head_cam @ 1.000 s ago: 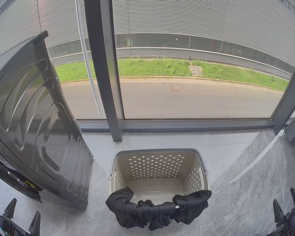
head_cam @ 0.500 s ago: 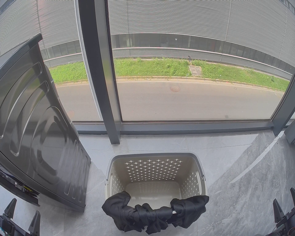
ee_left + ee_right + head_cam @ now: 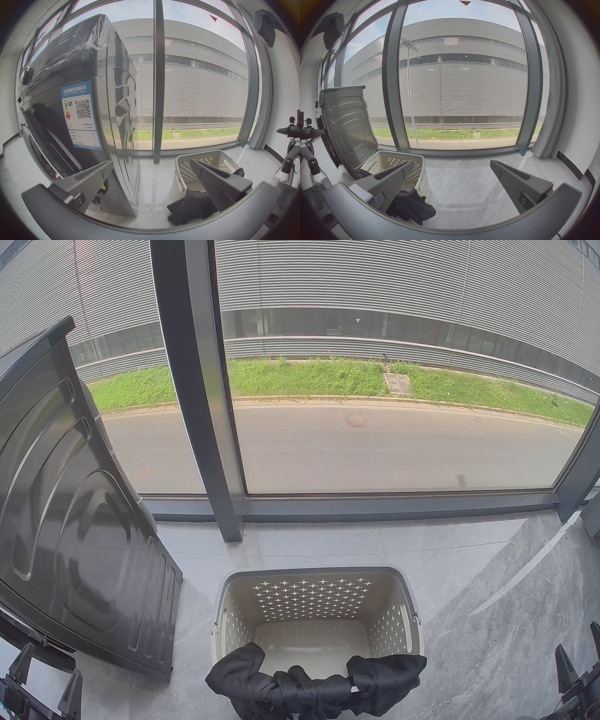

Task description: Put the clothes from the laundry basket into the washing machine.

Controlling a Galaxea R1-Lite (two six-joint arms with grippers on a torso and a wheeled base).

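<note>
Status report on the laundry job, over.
Left gripper, right gripper open, empty. Black garment draped over near rim of laundry basket. Nothing blocks washing machine.

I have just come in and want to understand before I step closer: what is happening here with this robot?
The robot stands before a beige laundry basket on the grey floor by the window. A black garment hangs over the basket's near rim; the rest of the basket looks empty. The dark washing machine stands to the robot's left. The left gripper and the right gripper are open, low at the sides, and hold nothing. No clothing has been picked up yet.
</note>
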